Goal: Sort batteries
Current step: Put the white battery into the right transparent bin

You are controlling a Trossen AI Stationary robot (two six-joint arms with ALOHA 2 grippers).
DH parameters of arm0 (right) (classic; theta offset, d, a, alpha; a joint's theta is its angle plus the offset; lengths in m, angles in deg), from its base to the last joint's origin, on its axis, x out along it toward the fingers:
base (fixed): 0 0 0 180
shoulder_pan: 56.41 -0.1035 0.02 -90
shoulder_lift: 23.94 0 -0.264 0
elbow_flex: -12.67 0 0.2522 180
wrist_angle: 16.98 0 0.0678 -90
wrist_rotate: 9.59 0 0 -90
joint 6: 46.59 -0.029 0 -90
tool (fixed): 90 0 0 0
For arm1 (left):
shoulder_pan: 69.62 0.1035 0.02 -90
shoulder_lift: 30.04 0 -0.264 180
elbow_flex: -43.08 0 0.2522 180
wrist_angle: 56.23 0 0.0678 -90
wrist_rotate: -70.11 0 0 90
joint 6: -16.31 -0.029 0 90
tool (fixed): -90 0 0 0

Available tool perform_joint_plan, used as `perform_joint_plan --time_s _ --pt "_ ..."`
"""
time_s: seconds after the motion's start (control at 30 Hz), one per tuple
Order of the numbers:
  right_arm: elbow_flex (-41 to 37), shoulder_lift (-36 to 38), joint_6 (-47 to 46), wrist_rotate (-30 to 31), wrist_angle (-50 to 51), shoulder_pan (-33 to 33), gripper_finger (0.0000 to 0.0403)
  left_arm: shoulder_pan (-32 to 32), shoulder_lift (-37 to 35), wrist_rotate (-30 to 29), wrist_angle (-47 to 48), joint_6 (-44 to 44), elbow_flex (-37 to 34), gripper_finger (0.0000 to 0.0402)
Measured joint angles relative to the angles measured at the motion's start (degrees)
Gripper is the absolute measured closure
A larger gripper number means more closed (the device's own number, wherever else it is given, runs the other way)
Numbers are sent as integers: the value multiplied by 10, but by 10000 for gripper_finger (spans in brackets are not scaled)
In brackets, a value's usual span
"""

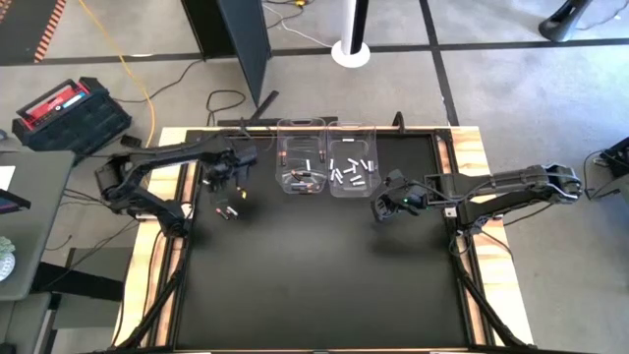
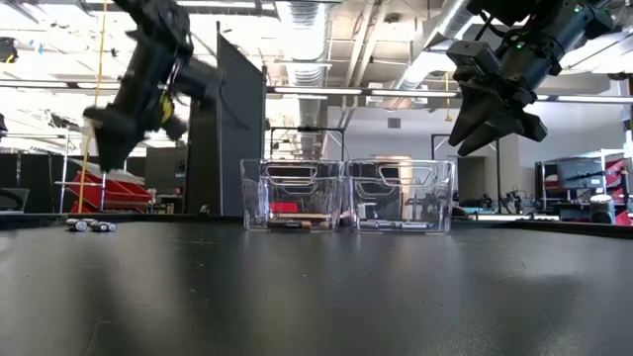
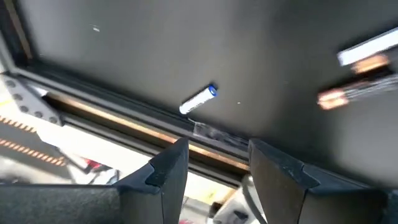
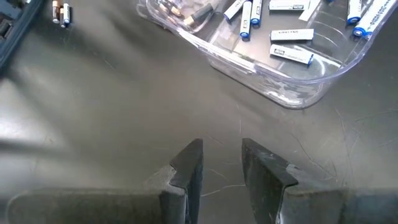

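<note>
Black table (image 1: 314, 285): two clear bins (image 1: 324, 157) between both empty, parted claws; loose batteries (image 1: 228, 211) leftward.

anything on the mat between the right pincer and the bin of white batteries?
Nothing. In the right wrist view, only bare black mat separates the right pincer from the clear bin holding white batteries.

Two dark jointed arms, black cabling, a green light near the right tool (image 1: 385, 208).

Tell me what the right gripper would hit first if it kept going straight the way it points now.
Probably bare table. The right gripper has its fingers apart with nothing between them, aimed at the mat short of the clear bin holding white batteries. Depth is uncertain, so the bin's wall could come first.
</note>
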Motion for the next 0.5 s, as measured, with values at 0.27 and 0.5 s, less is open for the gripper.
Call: perform_joint_plan --time_s 0.27,0.5 --pt "0 0 -6 0 -1 1 276 0 87 -51 -70 -23 -61 237" --pt "0 0 -19 0 0 2 276 12 161 -59 -117 -72 -62 237"
